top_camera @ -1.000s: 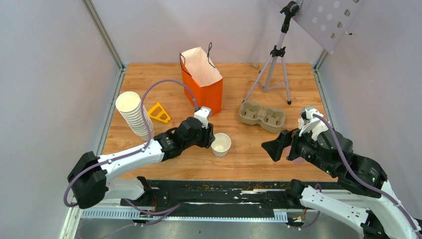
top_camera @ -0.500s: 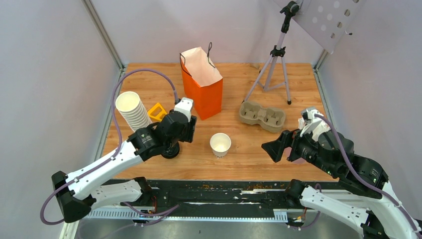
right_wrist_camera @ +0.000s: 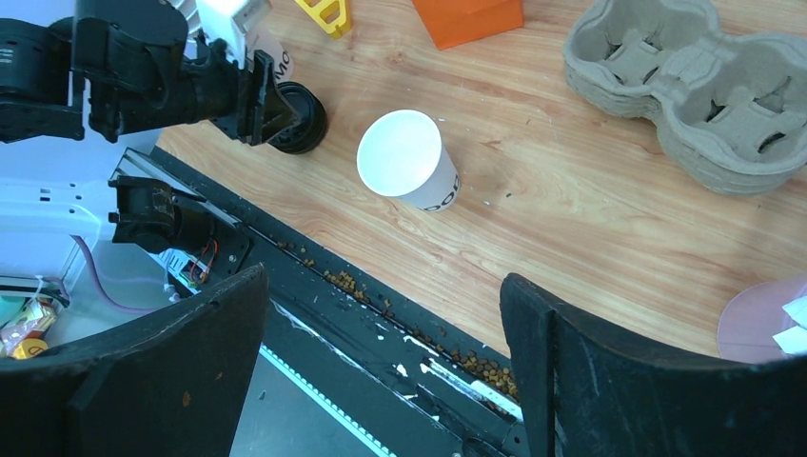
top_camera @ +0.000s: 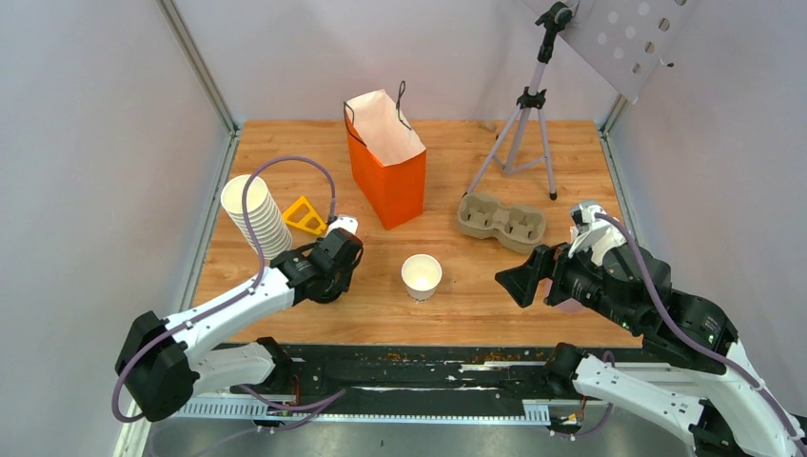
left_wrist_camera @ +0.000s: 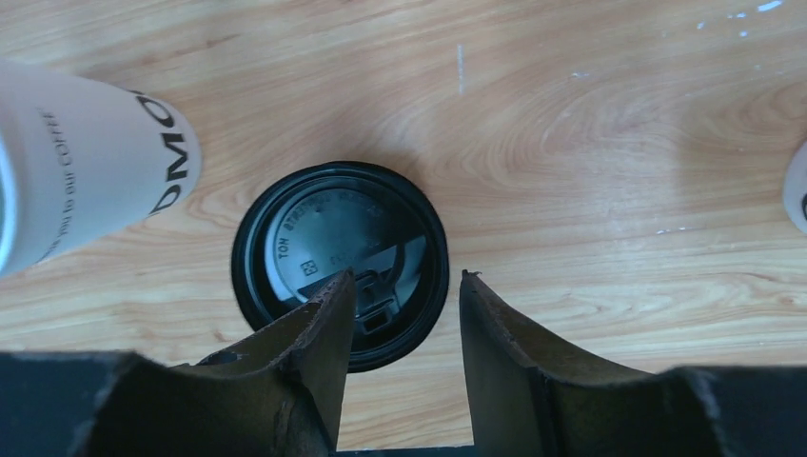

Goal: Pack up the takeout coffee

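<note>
The takeout coffee cup (top_camera: 421, 274) stands open-topped before the orange bag (top_camera: 385, 157), bare table (top_camera: 476, 295) all round, while front-left of the bag the half-parted left gripper (left_wrist_camera: 406, 278) hovers over a black lid (left_wrist_camera: 314, 228), and front-right the right gripper (right_wrist_camera: 383, 278) gapes wide, empty.

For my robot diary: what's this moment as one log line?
left gripper: open over black lid | right gripper: open, empty | white cup: upright, no lid | orange bag: open
</note>
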### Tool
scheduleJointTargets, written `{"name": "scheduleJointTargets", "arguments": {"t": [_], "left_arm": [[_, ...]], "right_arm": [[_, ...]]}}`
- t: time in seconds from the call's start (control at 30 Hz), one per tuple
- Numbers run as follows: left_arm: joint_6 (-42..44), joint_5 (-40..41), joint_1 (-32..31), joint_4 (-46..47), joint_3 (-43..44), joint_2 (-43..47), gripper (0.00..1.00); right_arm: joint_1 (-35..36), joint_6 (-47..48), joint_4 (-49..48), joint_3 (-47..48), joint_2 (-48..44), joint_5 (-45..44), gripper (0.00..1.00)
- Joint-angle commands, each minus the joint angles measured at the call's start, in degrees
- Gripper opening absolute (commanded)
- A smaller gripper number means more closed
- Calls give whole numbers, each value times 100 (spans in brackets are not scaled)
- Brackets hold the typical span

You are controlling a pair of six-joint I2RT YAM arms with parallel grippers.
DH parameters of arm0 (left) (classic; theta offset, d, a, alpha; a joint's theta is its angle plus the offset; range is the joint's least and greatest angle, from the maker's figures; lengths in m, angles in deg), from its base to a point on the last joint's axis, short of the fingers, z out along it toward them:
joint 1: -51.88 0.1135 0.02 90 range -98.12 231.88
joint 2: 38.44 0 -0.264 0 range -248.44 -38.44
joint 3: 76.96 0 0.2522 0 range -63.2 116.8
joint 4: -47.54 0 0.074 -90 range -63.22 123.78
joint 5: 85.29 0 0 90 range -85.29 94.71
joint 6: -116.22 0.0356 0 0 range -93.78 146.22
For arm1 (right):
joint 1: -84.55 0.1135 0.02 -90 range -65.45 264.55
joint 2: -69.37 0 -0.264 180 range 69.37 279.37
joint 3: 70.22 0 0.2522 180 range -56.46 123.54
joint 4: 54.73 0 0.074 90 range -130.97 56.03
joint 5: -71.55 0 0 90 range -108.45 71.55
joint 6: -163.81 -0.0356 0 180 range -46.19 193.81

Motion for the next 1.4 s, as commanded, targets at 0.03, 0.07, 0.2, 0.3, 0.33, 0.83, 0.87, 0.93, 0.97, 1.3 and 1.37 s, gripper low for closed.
{"name": "scheduleJointTargets", "arguments": {"t": [0.03, 0.07, 0.2, 0.3, 0.33, 0.83, 0.87, 0.93, 0.97, 1.3, 1.37], "left_arm": [[63, -268, 11, 656, 2, -160, 51], [84, -244, 11, 671, -21, -201, 50], [256, -368, 11, 828, -138, -316, 49], [268, -402, 11, 859, -179, -451, 44], [273, -431, 11, 902, -205, -486, 42], [394, -473, 6, 1031, -319, -678, 26], [399, -474, 10, 1016, -323, -689, 26], [421, -476, 11, 1002, -322, -703, 26], [435, -479, 11, 996, -316, -721, 26], [479, -449, 11, 828, -178, -591, 10], [484, -447, 10, 764, -121, -543, 3]], "right_arm": [[27, -93, -386, 20, 33, 132, 91], [27, -106, -405, 5, 41, 139, 91], [27, -118, -398, 2, 87, 102, 90], [27, -143, -425, -51, 65, 90, 90], [27, -148, -439, -72, 49, 90, 90], [27, -146, -474, -116, 28, 45, 90], [27, -140, -478, -127, 28, 44, 90], [26, -139, -483, -129, 28, 42, 90], [27, -139, -483, -127, 22, 37, 90], [27, -130, -466, -155, -42, -16, 90], [27, -131, -473, -164, -42, -15, 90]]}}
